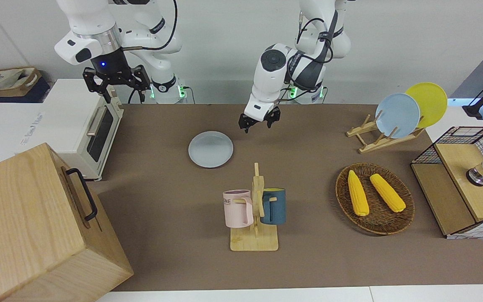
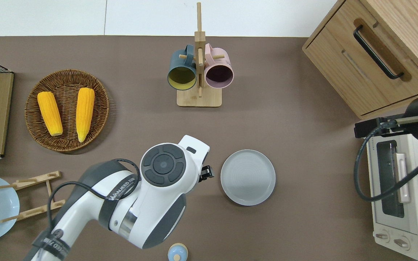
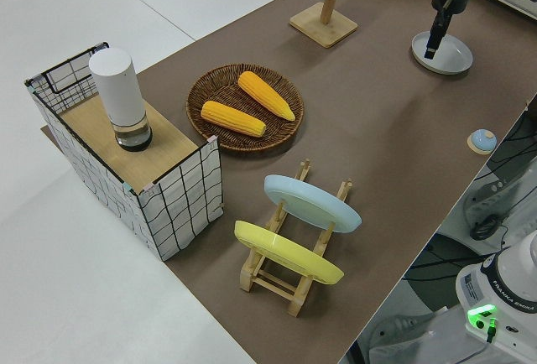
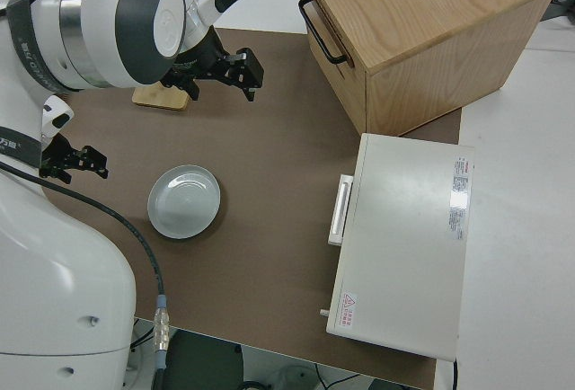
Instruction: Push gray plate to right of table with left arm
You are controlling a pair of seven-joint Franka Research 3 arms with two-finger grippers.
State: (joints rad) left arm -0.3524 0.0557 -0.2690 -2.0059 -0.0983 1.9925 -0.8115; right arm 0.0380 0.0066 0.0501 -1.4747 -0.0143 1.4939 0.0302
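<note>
On the matte brown table (image 2: 285,119), nearer to us than the wooden mug rack (image 2: 199,98), lies the round pale gray-blue plate (image 2: 248,182), flat and bare. Our left arm's black two-finger gripper (image 1: 259,121) hangs just beside its rim, toward the left arm's end; its fingers stand wide apart, holding nothing. Our right arm is parked, its fingers (image 1: 97,87) spread wide.

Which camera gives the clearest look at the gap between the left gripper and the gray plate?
The overhead view: the left gripper sits beside the gray plate, a gap between them. The front view shows it obliquely; in the left side view they overlap.
</note>
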